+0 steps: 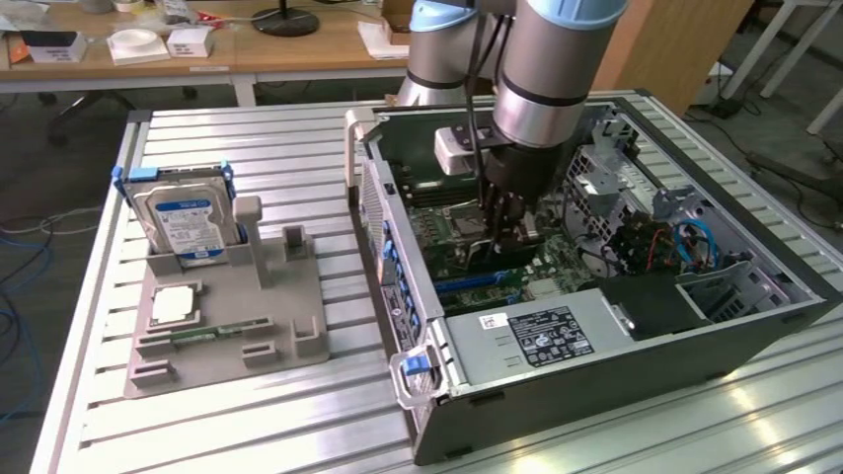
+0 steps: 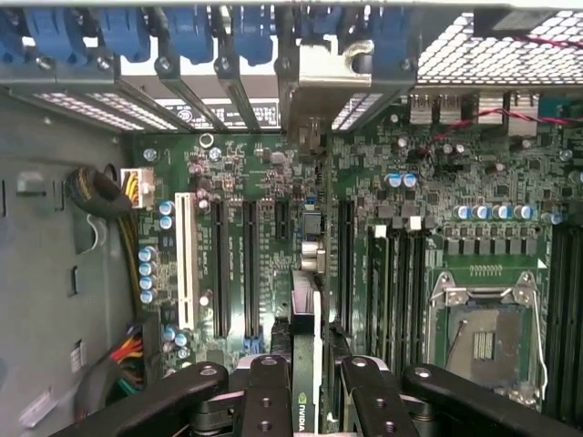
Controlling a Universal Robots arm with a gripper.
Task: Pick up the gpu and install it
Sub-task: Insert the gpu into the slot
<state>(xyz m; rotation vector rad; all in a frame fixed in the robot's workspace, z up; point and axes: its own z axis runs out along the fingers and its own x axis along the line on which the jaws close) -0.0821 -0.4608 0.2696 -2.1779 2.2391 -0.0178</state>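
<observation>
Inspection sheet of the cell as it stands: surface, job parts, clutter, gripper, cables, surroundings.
Surface: slatted metal table bearing an open PC case and a grey tray.
Job's things: gpu edge-on inside the case, over the motherboard; whether it is seated cannot be told.
Clutter: hard drive, CPU and memory stick on the tray.
Grippers: gripper shut on the gpu.
Cables: blue cables in the case; wire bundle beside the motherboard.
Surroundings: wooden desk behind the table.

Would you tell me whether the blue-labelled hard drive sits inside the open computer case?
No, the hard drive stands upright in the grey holder on the table, outside the computer case.
</observation>
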